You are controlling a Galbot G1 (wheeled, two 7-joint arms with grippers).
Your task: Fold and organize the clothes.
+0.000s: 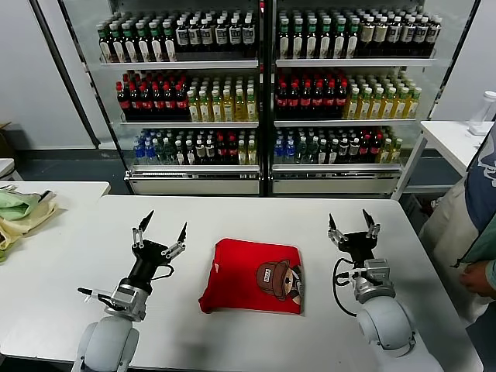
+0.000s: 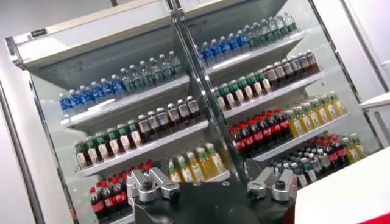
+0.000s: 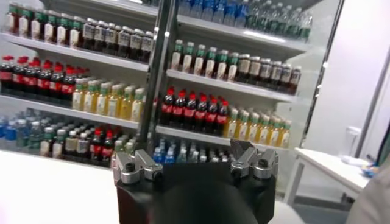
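The red T-shirt (image 1: 253, 277) lies folded into a small rectangle on the white table (image 1: 256, 217), with its brown-and-white cartoon face print facing up. My left gripper (image 1: 163, 226) is open and empty, pointing up to the left of the shirt. My right gripper (image 1: 353, 224) is open and empty, pointing up to the right of the shirt. Neither touches the shirt. Both wrist views look at the drinks fridge; a sliver of red shows at the lower corner of the left wrist view (image 2: 379, 219).
A glass-door fridge (image 1: 267, 93) full of bottles stands behind the table. A pale green and yellow cloth pile (image 1: 19, 211) lies on a side table at the far left. A person (image 1: 474, 232) stands at the table's right edge.
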